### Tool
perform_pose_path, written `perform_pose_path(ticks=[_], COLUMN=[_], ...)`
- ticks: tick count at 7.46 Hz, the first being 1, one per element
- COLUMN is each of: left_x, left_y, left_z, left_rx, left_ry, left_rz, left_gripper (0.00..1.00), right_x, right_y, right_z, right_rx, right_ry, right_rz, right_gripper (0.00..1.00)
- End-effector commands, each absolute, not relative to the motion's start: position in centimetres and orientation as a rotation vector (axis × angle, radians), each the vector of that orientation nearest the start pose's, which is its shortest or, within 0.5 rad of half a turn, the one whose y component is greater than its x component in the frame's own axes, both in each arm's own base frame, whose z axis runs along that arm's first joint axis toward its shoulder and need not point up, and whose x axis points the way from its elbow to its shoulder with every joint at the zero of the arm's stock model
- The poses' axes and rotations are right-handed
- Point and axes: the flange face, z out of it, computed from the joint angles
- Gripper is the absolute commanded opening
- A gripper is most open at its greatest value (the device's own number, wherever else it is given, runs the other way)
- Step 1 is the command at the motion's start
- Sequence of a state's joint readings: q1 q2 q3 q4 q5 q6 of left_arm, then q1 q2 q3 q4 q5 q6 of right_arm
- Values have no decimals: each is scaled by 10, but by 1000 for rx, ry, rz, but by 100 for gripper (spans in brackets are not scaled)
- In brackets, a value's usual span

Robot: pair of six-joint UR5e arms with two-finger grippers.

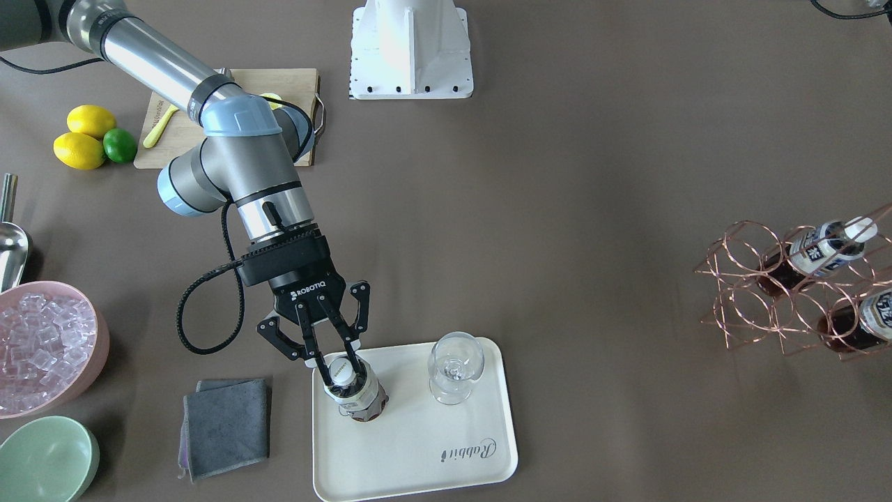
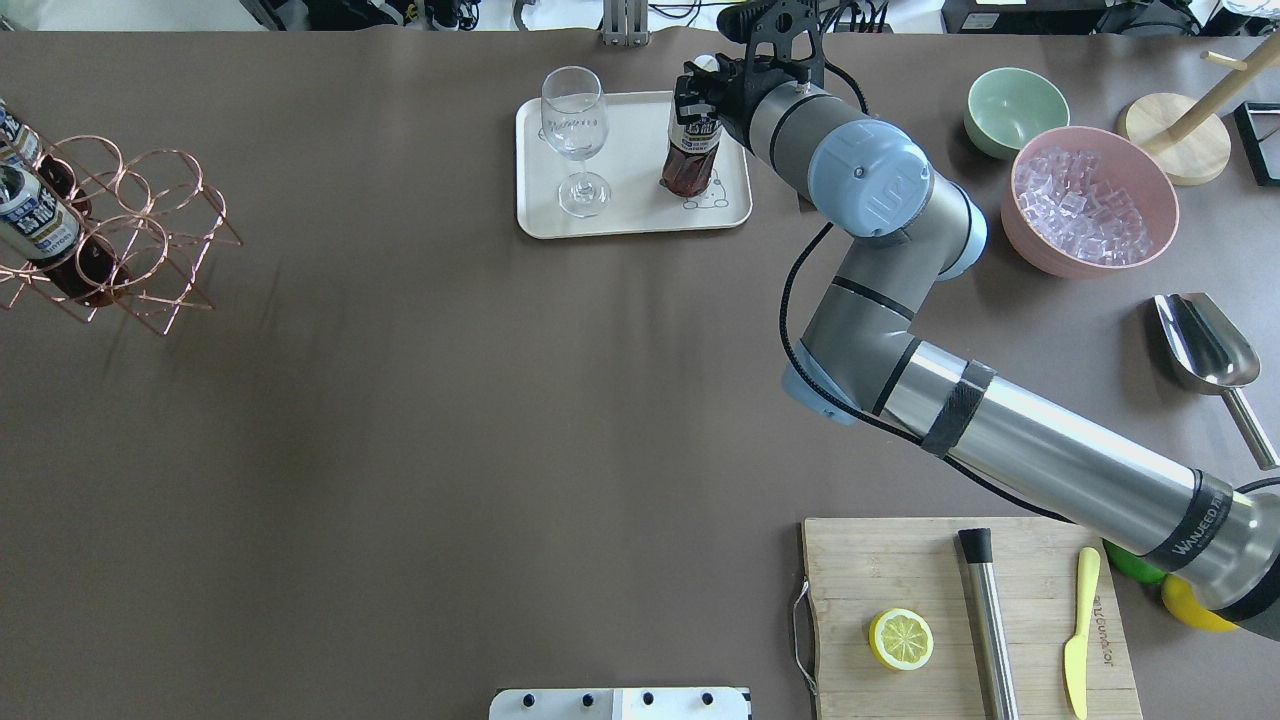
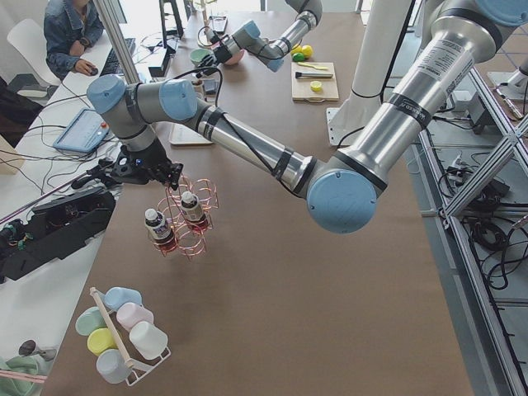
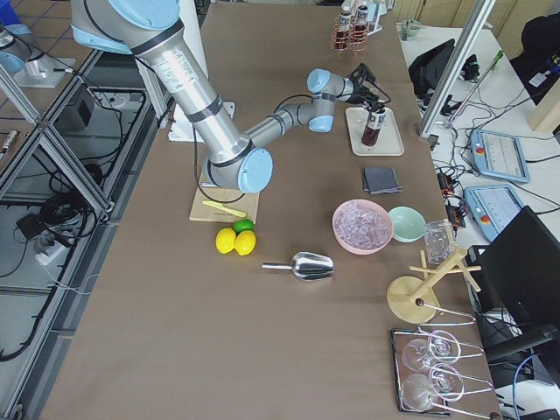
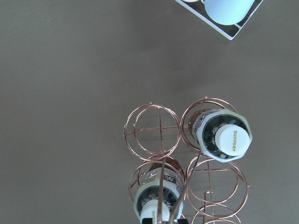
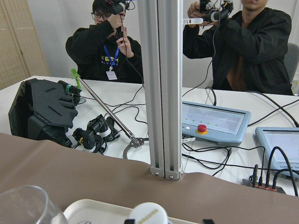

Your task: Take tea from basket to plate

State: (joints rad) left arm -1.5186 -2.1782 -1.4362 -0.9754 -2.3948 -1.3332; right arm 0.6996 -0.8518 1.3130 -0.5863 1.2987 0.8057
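A tea bottle [image 1: 357,394] with a white cap stands upright on the cream plate [image 1: 418,436], at its corner nearest the robot. My right gripper [image 1: 340,369] is opening around the bottle's neck from above; the bottle also shows in the overhead view [image 2: 690,160]. The copper wire basket [image 1: 739,279] hangs in the air far off on the left arm's side and holds two more tea bottles [image 1: 819,247] [image 1: 867,317]. The left wrist view looks straight down on the basket [image 5: 154,128]. My left gripper [image 3: 144,169] is at the basket's handle, and I cannot tell whether it is open or shut.
A wine glass [image 1: 453,366] stands on the plate beside the bottle. A grey cloth [image 1: 226,425], a pink bowl of ice [image 1: 42,348] and a green bowl [image 1: 45,460] lie near the plate. A cutting board [image 1: 164,150] and lemons [image 1: 83,139] are by the robot.
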Motion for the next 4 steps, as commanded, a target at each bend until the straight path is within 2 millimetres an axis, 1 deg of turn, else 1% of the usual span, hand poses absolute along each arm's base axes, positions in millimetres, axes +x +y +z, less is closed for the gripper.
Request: perform_pose_path(ticks=[1,3,4], left_x=[-37,-37,-38], left_y=[-711,-719,-719], left_z=[456,448,451], left_rx=[-634,-617,-616], left_ry=[595,602,600], left_rz=[-1272,-1266,-1267], left_gripper=[0,0,0], right_x=[-458,-456,-454], right_y=[-594,-593,-591], right_z=[226,222,219], right_rx=[1121,1126,1130], right_ry=[-935,-944,-948], right_rz=[159,159,157], right_gripper=[100,100,100])
